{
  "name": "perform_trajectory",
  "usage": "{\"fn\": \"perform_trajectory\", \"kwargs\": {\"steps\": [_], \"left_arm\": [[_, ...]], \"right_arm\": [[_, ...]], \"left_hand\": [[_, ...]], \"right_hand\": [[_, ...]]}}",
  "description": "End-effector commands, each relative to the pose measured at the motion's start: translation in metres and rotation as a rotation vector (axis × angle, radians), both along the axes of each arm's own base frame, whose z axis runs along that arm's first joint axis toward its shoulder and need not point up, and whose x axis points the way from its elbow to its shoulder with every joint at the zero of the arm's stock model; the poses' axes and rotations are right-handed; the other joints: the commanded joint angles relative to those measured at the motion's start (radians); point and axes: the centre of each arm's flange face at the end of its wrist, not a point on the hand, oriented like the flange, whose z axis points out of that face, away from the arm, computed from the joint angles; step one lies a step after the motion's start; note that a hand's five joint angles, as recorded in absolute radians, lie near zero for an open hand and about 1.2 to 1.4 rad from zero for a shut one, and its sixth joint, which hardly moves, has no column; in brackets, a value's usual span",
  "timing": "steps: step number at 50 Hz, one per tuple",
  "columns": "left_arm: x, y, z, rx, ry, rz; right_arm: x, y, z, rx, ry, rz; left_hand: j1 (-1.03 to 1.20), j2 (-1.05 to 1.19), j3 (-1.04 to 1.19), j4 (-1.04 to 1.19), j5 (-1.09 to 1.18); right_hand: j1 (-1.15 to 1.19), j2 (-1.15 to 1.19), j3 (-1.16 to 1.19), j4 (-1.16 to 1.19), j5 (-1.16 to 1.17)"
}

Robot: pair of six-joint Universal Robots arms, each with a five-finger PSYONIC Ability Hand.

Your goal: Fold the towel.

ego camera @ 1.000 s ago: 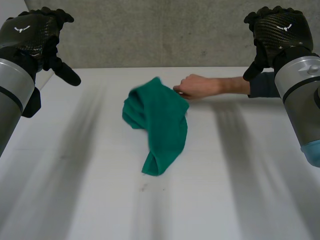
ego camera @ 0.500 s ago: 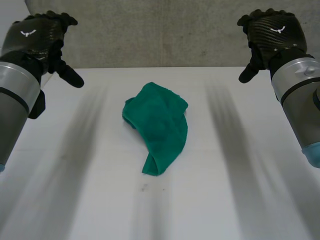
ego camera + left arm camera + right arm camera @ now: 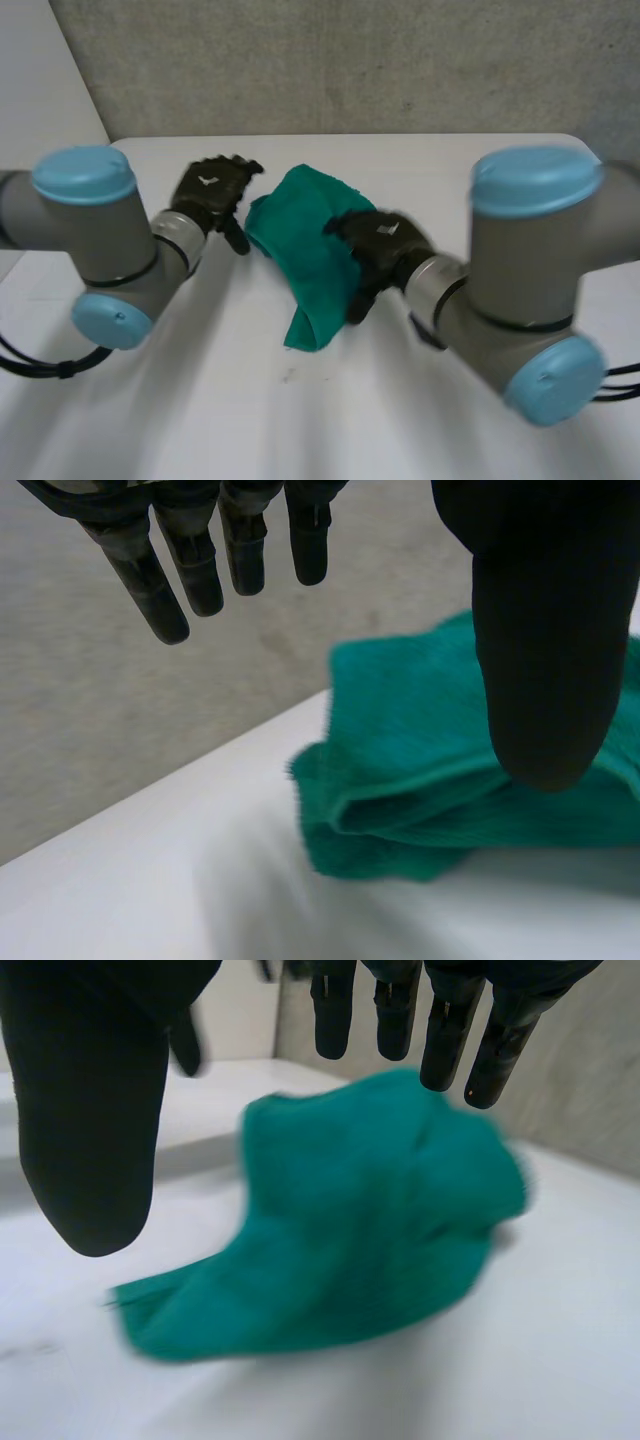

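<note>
Towel: a green towel (image 3: 315, 250) lies crumpled on the white table (image 3: 180, 400), right in between the two hands.
Long axis: it runs from the far side of the table back toward the robot, leaning a little. The fat bunched end is the far one, level with the left hand. From there it narrows to a tail that points at the near side, ending just past the right hand.
Left hand: the left hand (image 3: 212, 190) is low over the table, just beside the bunched end's left edge. Honestly can't tell if it touches. Its wrist view has the fingers (image 3: 150, 580) straight and spread away from the thumb (image 3: 545, 640), with nothing held. The towel's folded edge sits right below the thumb tip.
Right hand: the right hand (image 3: 375, 245) is against the towel's right side, around the middle of its length. Its fingers (image 3: 445, 1030) hang straight and the thumb (image 3: 95, 1110) is wide apart, so it's relaxed and gripping nothing. The towel lies under the palm.
Arms: both are bent in low over the table.
</note>
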Motion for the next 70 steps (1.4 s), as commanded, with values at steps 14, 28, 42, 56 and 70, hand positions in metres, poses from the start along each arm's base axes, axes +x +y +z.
{"fn": "perform_trajectory", "kwargs": {"steps": [14, 28, 42, 56, 70], "left_arm": [[-0.025, -0.030, -0.057, -0.028, -0.060, -0.120], [-0.021, -0.028, -0.050, -0.036, -0.060, -0.099], [-0.021, -0.027, -0.047, -0.038, -0.059, -0.097], [-0.019, -0.023, -0.042, -0.039, -0.058, -0.094], [-0.016, -0.023, -0.041, -0.039, -0.039, -0.018]], "right_arm": [[0.033, 0.010, -0.077, 0.084, 0.019, -0.115], [0.045, -0.003, -0.092, 0.073, -0.001, -0.122], [0.050, -0.007, -0.104, 0.077, 0.006, -0.120], [0.045, -0.016, -0.055, -0.020, -0.078, -0.147], [-0.002, -0.028, 0.039, -0.279, -0.023, -0.146]], "left_hand": [[0.742, 0.744, 0.742, 0.745, 0.739], [0.889, 0.891, 0.889, 0.892, 0.886], [0.848, 0.850, 0.848, 0.851, 0.845], [0.247, 0.249, 0.247, 0.250, 0.244], [-0.001, 0.001, 0.000, 0.003, -0.003]], "right_hand": [[0.130, 0.103, 0.112, 0.093, 0.087], [0.421, 0.394, 0.403, 0.384, 0.378], [0.644, 0.616, 0.625, 0.607, 0.601], [1.207, 1.179, 1.189, 1.170, 1.164], [1.207, 1.179, 1.189, 1.170, 1.164]]}}
